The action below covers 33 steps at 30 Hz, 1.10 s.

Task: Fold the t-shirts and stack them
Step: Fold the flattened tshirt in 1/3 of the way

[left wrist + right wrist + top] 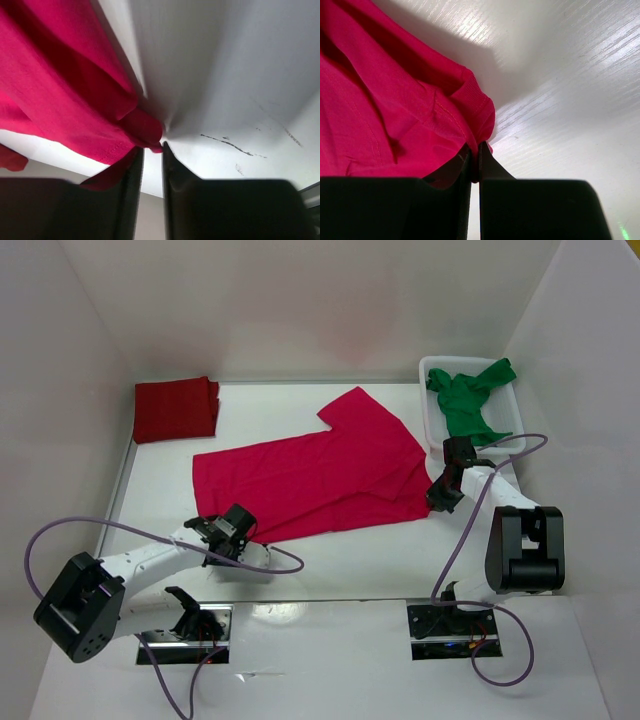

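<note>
**Crimson shirt** [320, 475]: spread flat across the middle of the desk [340, 565], only partly folded.

**Right gripper** [474, 150]: jaws closed on the shirt's corner nearest the desk's right edge.

**Left gripper** [150, 147]: jaws stand nearly together at the bunched near-left hem corner. Whether the pinch is complete, I cannot tell.

**Judgement:** both near corners are being taken so the hem can be carried over in one even fold.

**Dark red shirt** [176, 408]: folded, at the far left corner.

**Green shirt** [468, 400]: lies in the basket [432, 368], far right corner.
</note>
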Motion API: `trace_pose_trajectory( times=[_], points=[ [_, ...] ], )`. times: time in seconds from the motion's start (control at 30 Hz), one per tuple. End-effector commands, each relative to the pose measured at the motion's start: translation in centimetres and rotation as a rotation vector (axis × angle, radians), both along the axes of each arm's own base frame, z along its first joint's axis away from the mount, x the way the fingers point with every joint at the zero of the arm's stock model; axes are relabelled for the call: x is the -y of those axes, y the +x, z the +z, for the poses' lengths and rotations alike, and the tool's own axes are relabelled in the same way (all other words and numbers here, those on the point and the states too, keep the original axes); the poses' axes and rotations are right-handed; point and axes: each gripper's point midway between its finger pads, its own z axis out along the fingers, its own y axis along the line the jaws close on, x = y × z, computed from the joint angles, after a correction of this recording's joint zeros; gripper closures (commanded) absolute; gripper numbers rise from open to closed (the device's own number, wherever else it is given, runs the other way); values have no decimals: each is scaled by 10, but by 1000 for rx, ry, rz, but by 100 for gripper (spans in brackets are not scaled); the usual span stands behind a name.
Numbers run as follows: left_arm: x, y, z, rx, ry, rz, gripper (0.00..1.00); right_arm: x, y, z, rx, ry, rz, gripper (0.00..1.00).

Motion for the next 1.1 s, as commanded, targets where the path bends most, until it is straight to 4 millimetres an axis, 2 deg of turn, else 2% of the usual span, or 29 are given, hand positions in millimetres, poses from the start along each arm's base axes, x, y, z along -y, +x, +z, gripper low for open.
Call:
trace_pose_trajectory(
  times=[0.0, 0.1, 0.2, 0.33, 0.53, 0.67, 0.73, 0.77, 0.83, 0.87, 0.97, 1.07],
  points=[
    [6, 7, 7, 13, -42, 34, 74, 2, 10, 20, 49, -25, 8, 100],
    [-1, 13, 15, 24, -48, 83, 85, 2, 10, 20, 49, -25, 8, 100],
    [-2, 18, 20, 31, -63, 107, 89, 3, 10, 20, 48, -28, 16, 100],
    [-3, 26, 32, 43, -83, 141, 93, 3, 10, 20, 48, -28, 16, 100],
    [-1, 30, 34, 11, -150, 196, 94, 3, 10, 20, 48, -28, 16, 100],
    [-3, 48, 39, 0, -177, 263, 96, 1, 9, 20, 48, -23, 28, 100],
    [-7, 72, 52, 33, -221, 329, 96, 1, 9, 20, 48, -23, 28, 100],
    [-9, 77, 47, -2, -218, 363, 96, 1, 9, 18, 39, -22, 28, 100],
    [-16, 97, 48, -29, -252, 453, 96, 1, 9, 18, 39, -22, 28, 100],
    [-18, 100, 46, -43, -258, 480, 96, 1, 9, 18, 39, -22, 28, 100],
    [-21, 99, 34, -91, -240, 513, 96, 1, 11, 18, 48, -23, 28, 100],
    [-24, 95, 22, -118, -216, 541, 90, 0, 11, 18, 48, -14, 32, 100]
  ],
)
